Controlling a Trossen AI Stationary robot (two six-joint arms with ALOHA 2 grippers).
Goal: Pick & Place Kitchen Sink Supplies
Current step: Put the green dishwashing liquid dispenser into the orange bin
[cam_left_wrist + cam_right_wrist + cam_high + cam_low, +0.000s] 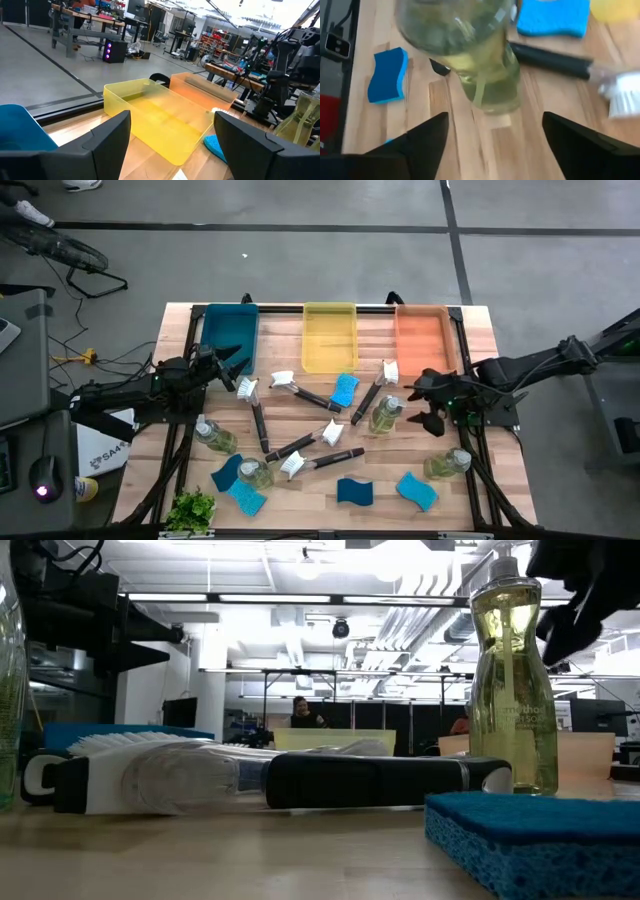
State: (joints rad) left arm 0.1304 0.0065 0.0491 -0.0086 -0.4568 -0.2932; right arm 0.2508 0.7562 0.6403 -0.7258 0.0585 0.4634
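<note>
Several blue wavy sponges, among them one (345, 388) by the yellow bin, several black-handled brushes such as (300, 390), and several clear bottles of yellow-green liquid stand or lie scattered on the wooden table. My right gripper (425, 402) hovers open, slanting down, just right of one upright bottle (385, 415). In the right wrist view that bottle (470, 55) stands on its base ahead of the open gripper (495, 120), touching neither finger. My left gripper (232, 367) waits open and level by the blue bin, seen in its own wrist view (172, 120) with nothing between the fingers.
A blue bin (230, 330), a yellow bin (330, 335) and an orange bin (425, 335) line the far edge. A small green plant (192, 508) sits at the near left corner. A brush (555, 60) and a sponge (387, 75) lie close around the bottle.
</note>
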